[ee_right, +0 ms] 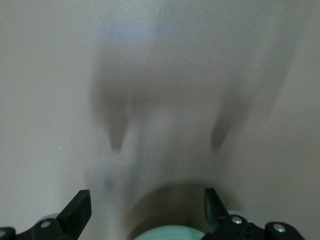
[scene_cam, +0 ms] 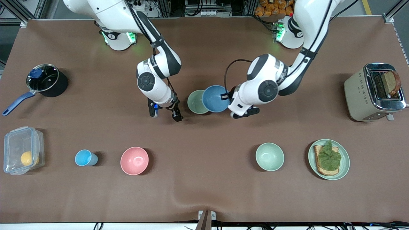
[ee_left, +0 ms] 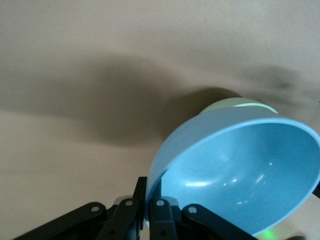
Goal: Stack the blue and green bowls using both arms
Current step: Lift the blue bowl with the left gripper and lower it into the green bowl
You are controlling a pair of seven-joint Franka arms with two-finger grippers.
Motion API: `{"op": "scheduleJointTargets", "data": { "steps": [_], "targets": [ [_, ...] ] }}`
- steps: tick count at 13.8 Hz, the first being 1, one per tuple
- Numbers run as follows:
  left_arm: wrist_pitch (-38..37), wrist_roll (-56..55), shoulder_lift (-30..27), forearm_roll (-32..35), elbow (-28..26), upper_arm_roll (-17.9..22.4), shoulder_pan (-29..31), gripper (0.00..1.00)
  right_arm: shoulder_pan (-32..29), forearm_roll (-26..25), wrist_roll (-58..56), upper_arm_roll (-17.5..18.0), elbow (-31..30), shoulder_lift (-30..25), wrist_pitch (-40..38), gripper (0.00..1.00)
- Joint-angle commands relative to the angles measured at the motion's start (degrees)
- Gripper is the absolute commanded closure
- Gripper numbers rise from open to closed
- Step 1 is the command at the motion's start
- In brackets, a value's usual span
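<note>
The blue bowl (scene_cam: 215,98) is held tilted, its rim overlapping the rim of the green bowl (scene_cam: 195,102), which stands on the table at mid-table. My left gripper (scene_cam: 228,96) is shut on the blue bowl's rim; in the left wrist view the gripper (ee_left: 150,202) pinches the wall of the blue bowl (ee_left: 240,175), with the green bowl (ee_left: 235,104) showing past it. My right gripper (scene_cam: 165,112) is open and empty, low over the table beside the green bowl toward the right arm's end. In the right wrist view, the green bowl's rim (ee_right: 167,235) shows between the spread fingers of the gripper (ee_right: 146,210).
Nearer the front camera stand a mint-green bowl (scene_cam: 269,156), a pink bowl (scene_cam: 134,160), a light-blue cup (scene_cam: 84,157), a plate with toast (scene_cam: 343,166) and a plastic container (scene_cam: 22,150). A toaster (scene_cam: 358,92) stands at the left arm's end and a pot (scene_cam: 46,80) at the right arm's end.
</note>
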Motion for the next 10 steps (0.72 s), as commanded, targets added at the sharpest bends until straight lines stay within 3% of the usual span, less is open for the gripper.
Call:
{"op": "scheduleJointTargets", "data": {
  "steps": [1,3,6,10],
  "targets": [
    [-0.2,-3.0,5.2,-0.8,5.9,0.1,-1.8,1.00,-0.4,3.0,-0.5,0.6,-1.2,0.0,1.9,0.00],
    [1.3,-3.8,6.7,-0.8,6.6,0.2,-4.0,1.00,0.1,5.8,-0.6,0.7,-1.2,0.8,4.3,0.00],
    [5.8,-4.9,8.6,-0.5,6.7,0.3,-6.3,1.00,0.3,6.2,-0.6,0.8,-1.2,0.9,4.7,0.00],
    [6.5,-4.8,11.0,0.0,6.8,0.6,-8.1,1.00,0.3,7.8,-1.6,1.8,-1.2,1.4,6.0,0.00]
  ]
}}
